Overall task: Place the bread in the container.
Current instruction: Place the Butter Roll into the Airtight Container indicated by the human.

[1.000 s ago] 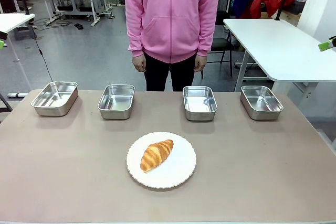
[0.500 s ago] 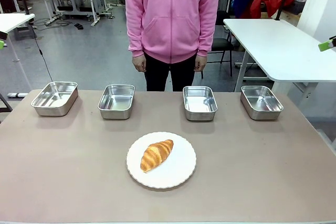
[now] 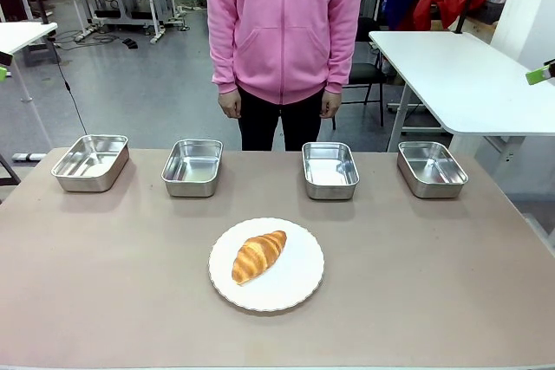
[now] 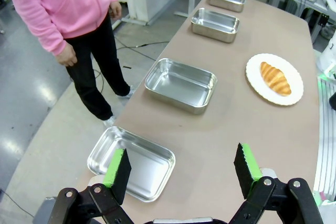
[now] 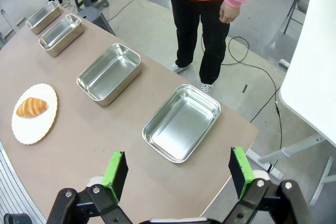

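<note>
Front view: bread [image 3: 258,256] lies on the plate [image 3: 299,288], middle of the bench [image 3: 434,283].
You will find the left gripper [image 4: 181,156] and right gripper [image 5: 177,157] both spread wide.

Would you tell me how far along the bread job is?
Done: nothing; the bread lies on the plate, and the four pans are empty. In hand: nothing; the left tool and right tool hang open. Left: grasp, carry, place.
</note>
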`<state>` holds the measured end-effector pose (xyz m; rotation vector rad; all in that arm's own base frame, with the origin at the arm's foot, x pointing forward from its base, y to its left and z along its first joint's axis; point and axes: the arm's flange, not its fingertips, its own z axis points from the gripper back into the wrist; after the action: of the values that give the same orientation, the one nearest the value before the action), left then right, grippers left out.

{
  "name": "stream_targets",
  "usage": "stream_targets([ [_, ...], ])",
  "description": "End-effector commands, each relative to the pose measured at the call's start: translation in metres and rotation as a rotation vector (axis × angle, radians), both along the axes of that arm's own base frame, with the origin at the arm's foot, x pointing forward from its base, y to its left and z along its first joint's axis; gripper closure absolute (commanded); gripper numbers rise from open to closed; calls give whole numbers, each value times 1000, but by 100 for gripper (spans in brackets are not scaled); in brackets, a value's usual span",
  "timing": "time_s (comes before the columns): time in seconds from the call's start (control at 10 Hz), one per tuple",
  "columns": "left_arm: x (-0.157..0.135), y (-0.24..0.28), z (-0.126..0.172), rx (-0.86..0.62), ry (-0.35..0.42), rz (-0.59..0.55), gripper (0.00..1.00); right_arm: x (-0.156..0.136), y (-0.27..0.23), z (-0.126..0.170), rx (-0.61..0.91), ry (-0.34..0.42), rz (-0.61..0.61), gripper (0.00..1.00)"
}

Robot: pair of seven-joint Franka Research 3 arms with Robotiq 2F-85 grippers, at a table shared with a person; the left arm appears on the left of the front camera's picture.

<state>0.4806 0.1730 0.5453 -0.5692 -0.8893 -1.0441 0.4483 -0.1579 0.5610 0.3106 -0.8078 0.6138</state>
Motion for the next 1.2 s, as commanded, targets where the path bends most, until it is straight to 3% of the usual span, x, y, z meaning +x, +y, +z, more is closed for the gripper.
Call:
stream_targets([
  [0.0,0,0,3,6,-1,-3,0,1,0,0,9,-5,4,0],
  [1.1,0,0,3,6,-1,-3,0,1,0,0,9,-5,4,0],
])
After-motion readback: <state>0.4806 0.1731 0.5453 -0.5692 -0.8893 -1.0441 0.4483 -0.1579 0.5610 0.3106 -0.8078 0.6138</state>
